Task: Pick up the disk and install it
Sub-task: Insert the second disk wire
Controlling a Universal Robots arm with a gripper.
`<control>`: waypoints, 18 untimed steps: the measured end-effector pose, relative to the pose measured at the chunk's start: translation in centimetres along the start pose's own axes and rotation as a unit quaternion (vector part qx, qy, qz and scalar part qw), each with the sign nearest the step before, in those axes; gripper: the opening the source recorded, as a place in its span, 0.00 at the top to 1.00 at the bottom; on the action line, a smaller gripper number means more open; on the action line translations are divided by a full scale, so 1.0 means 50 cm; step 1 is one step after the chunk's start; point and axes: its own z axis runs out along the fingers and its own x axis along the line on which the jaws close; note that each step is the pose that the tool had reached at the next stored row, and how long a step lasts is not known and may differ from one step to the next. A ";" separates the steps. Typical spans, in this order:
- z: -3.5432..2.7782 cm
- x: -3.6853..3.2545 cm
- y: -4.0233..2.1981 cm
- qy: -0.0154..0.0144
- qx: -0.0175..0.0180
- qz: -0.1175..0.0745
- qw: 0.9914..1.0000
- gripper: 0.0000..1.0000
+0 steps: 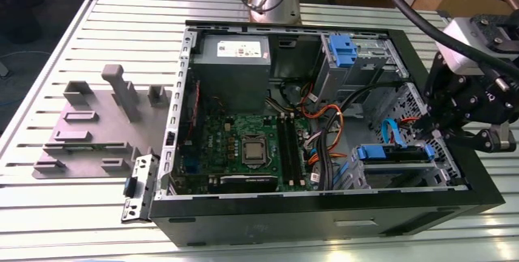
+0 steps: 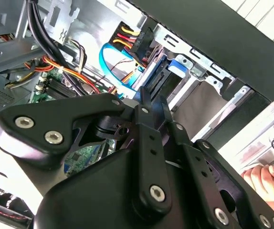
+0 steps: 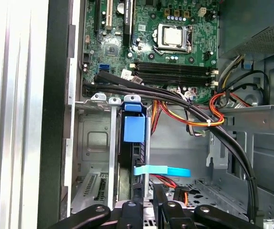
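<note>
disk in case (drive bay)

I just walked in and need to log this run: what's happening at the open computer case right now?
A robot arm has its gripper above the rim of the open computer case, at the drive cage on the exterior view's right. The disk, in its blue carrier, sits upright in a slot of that cage, with the gripper close above its edge. A person's hand is near the case's outer side in the second wrist view. The power-supply box and motherboard lie untouched.
</note>
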 end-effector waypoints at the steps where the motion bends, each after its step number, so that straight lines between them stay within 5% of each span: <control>1: 0.000 -0.001 0.000 0.000 0.000 0.000 1.000 0.76; 18: 0.017 -0.043 -0.010 0.000 0.000 0.000 1.000 0.76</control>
